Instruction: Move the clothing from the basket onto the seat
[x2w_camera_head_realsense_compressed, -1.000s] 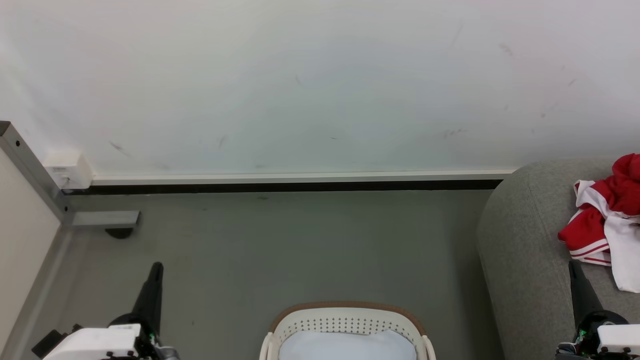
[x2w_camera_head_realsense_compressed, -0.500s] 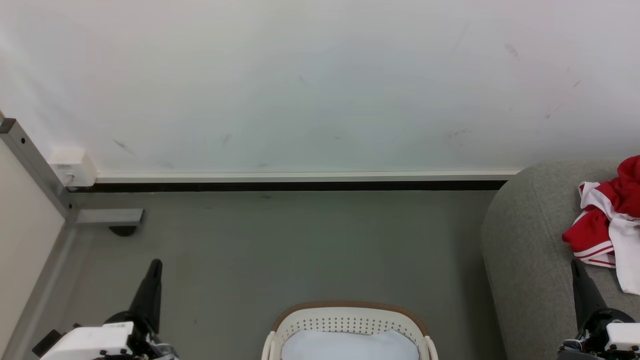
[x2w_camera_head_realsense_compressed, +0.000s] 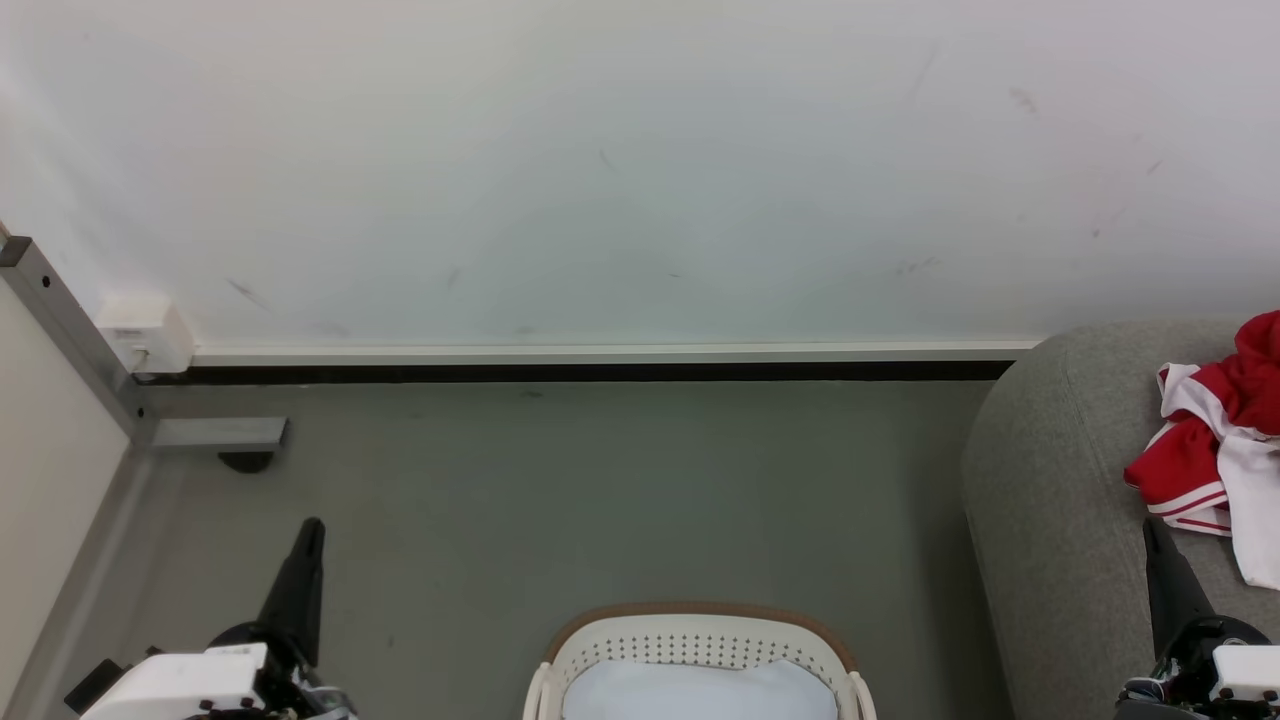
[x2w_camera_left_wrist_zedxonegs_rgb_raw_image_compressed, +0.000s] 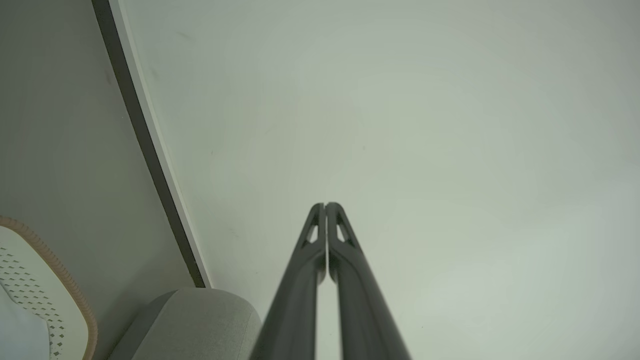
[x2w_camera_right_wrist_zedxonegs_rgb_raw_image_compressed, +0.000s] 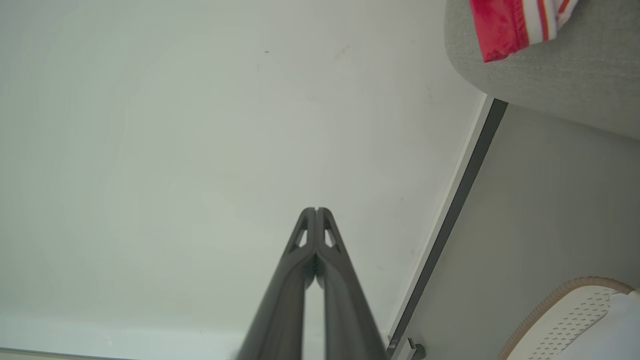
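The red and white clothing (x2w_camera_head_realsense_compressed: 1215, 440) lies crumpled on the grey seat (x2w_camera_head_realsense_compressed: 1050, 500) at the right edge of the head view; a red corner of the clothing (x2w_camera_right_wrist_zedxonegs_rgb_raw_image_compressed: 505, 27) also hangs over the seat (x2w_camera_right_wrist_zedxonegs_rgb_raw_image_compressed: 550, 85) in the right wrist view. The white basket (x2w_camera_head_realsense_compressed: 700, 645) with a tan rim stands on the floor at the bottom centre, holding a pale blue-white cloth (x2w_camera_head_realsense_compressed: 695, 692). My left gripper (x2w_camera_head_realsense_compressed: 312, 528) is shut and empty at the lower left. My right gripper (x2w_camera_head_realsense_compressed: 1150, 528) is shut and empty just below the clothing, over the seat.
A white wall (x2w_camera_head_realsense_compressed: 600, 170) with a dark baseboard (x2w_camera_head_realsense_compressed: 580, 372) runs behind the grey floor (x2w_camera_head_realsense_compressed: 560, 490). A metal frame post (x2w_camera_head_realsense_compressed: 70, 340) and a white box (x2w_camera_head_realsense_compressed: 145, 330) stand at the left. The basket rim (x2w_camera_left_wrist_zedxonegs_rgb_raw_image_compressed: 55, 270) and the seat's rounded end (x2w_camera_left_wrist_zedxonegs_rgb_raw_image_compressed: 195, 320) appear in the left wrist view.
From one second ago the whole head picture shifted slightly right, so the camera turned. Since half a second ago nothing has moved.
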